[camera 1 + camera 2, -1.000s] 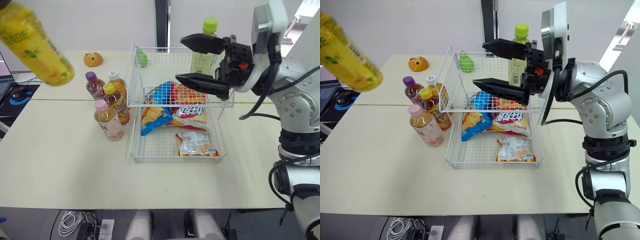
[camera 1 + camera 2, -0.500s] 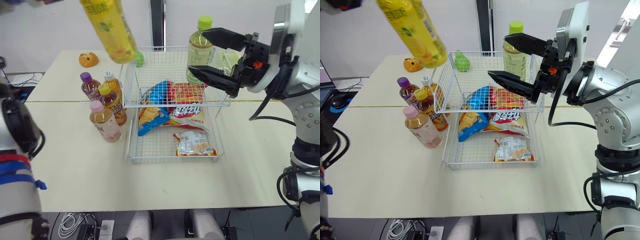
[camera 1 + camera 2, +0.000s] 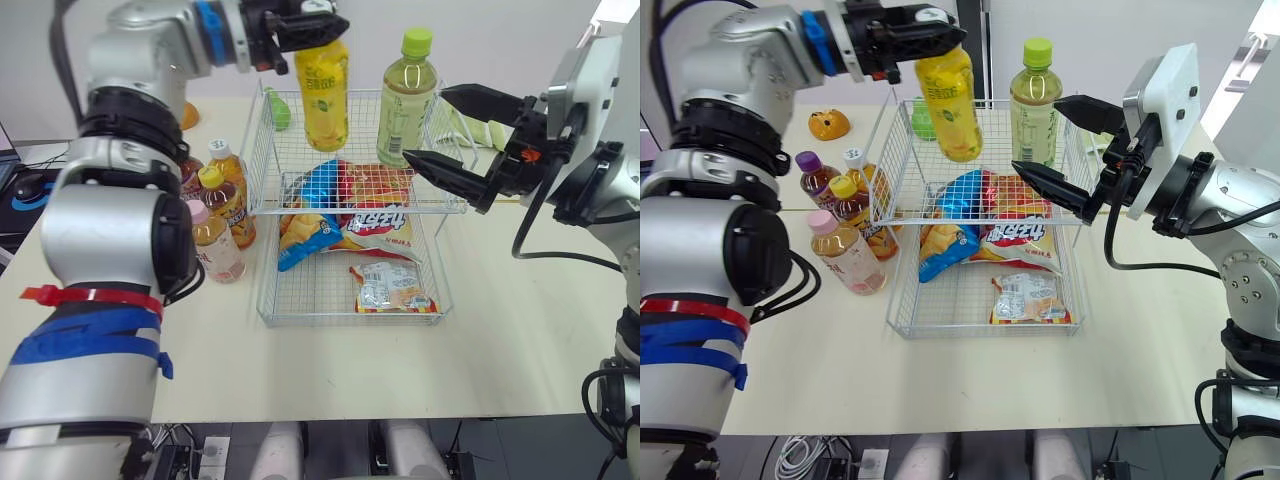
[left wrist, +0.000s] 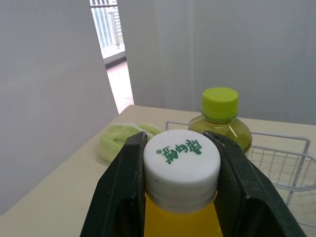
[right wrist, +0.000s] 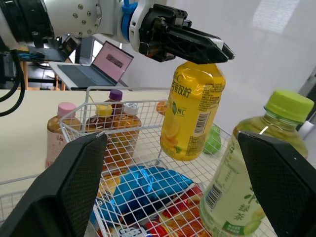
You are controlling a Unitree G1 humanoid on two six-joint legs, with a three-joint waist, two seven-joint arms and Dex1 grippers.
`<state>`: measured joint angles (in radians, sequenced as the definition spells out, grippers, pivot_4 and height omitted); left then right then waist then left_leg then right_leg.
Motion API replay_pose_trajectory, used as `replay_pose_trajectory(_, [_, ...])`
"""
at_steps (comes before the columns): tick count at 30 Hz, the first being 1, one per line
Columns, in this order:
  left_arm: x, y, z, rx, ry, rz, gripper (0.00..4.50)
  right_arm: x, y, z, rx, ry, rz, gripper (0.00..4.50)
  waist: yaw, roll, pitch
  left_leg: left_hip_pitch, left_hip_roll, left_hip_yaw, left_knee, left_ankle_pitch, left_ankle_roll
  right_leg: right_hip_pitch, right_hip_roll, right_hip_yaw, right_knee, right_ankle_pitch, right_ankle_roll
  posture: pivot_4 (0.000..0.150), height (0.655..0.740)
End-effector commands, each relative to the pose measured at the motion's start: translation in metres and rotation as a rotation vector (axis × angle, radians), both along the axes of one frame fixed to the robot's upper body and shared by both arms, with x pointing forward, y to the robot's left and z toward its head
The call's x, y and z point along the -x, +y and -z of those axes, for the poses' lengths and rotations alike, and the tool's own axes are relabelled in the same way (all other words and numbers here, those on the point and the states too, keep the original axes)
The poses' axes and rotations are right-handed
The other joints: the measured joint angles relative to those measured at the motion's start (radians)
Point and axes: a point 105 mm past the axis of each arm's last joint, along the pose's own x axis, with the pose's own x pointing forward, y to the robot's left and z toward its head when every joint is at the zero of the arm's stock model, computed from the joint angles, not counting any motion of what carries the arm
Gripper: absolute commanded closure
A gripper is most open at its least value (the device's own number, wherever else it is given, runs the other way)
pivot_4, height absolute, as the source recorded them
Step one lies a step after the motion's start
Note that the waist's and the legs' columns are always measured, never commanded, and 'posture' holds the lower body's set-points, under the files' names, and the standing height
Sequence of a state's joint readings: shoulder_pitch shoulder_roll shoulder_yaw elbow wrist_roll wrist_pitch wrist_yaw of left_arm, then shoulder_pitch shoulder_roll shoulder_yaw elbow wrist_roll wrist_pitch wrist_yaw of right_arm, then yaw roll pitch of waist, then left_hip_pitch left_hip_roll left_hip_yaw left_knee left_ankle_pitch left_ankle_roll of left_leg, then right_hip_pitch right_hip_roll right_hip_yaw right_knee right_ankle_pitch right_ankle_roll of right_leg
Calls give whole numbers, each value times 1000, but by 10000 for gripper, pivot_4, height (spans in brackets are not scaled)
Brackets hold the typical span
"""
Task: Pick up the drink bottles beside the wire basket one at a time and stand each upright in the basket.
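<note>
Left hand [image 4: 178, 148] is pinching the white cap of a yellow bottle [image 3: 323, 95], one black finger pressed on each side of it, so the bottle hangs nearly upright in the air over the back of the wire basket [image 3: 262, 250]; its base does not rest on anything yet. Just beside it in the same back part stands a green bottle [image 3: 407, 100], upright, with a lime cap. Right hand [image 3: 427, 124] hovers in front of the green bottle with its two fingers spread wide, holding nothing and touching nothing. Lower in the basket lie a blue snack bag [image 3: 305, 235], a red snack bag [image 3: 375, 215] and a small packet [image 3: 390, 290]. On the worktop [image 3: 350, 370], close against the basket's left side, four bottles stand upright in a cluster: a pink-capped one [image 3: 215, 250] nearest, a yellow-capped one [image 3: 232, 205], a white-capped one [image 3: 228, 160] and a purple-capped one [image 3: 815, 175].
</note>
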<state>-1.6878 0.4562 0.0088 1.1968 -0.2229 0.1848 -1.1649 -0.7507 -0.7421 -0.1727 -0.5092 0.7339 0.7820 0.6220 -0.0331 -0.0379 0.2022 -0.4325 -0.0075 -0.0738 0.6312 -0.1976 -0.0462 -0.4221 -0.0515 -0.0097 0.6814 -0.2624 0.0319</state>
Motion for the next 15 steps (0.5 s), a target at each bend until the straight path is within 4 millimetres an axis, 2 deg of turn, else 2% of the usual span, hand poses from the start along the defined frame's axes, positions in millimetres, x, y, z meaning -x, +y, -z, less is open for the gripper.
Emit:
replay_pose_trajectory(1, [11, -9, -35, 39, -139, 2, 31531, 10, -4, -10, -4, -57, 32, 0, -1, 0, 0, 0, 0, 0, 0, 0, 0, 0, 0, 0, 0, 0, 0, 1500, 7400])
replay_pose_trajectory(15, [8, -34, -25, 48, -116, 38, 31531, 15, -5, -7, -17, -36, 62, 0, 1, 0, 0, 0, 0, 0, 0, 0, 0, 0, 0, 0, 0, 0, 0, 1500, 7400])
